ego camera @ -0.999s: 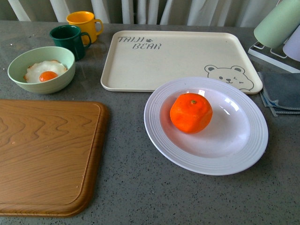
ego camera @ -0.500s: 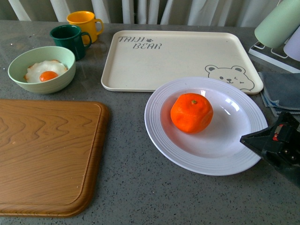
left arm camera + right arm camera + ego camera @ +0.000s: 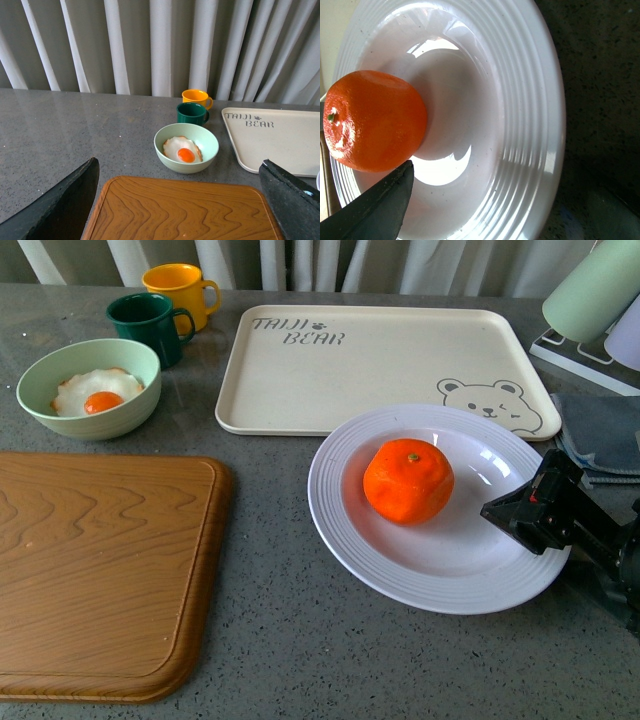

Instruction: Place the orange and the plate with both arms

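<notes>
- Right gripper [image 3: 525, 508] hung at the right edge of the plate [image 3: 400, 580], jaws parted and holding nothing. In the wrist view one finger [image 3: 370, 210] lay over the well close to the orange [image 3: 408, 481]. The other showed only as a blur outside the rim.
- Left gripper [image 3: 178, 190] stood wide open and empty over the cutting board [image 3: 100, 560], well apart from the plate.
- Orange sat in the plate's well, a little left of centre, stem dot up.
- Plate rested on the grey table, right of the board and just near of the bear tray [image 3: 370, 370]. Whether its far rim touched the tray, I could not tell.
- Judged step: pinching the right rim.
- To do it well: set one finger above the ridges and one below. Close squarely (glossy rim, likely to slip). Keep the inner finger off the orange, and lift level so the fruit does not roll.
</notes>
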Robot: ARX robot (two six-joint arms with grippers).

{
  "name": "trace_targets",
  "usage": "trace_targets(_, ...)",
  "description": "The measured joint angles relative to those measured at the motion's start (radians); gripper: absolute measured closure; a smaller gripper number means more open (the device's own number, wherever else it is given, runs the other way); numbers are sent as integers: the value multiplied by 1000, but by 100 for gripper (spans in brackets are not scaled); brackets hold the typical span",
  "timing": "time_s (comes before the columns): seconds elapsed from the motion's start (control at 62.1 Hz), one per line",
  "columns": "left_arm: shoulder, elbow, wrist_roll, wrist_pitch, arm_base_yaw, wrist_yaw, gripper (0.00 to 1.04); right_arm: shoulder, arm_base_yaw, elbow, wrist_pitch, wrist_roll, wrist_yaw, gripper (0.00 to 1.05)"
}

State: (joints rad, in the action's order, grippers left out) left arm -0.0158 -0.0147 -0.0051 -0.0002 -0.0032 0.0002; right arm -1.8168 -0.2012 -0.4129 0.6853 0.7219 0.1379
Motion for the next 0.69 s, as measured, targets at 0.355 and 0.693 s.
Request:
trace_targets(0.355,0,0,0,0,0,0,9,-51,5,-37,-2,1,-18,34)
trace_targets(0.693,0,0,0,0,0,0,9,-89,21,-42,11,24,-23,84)
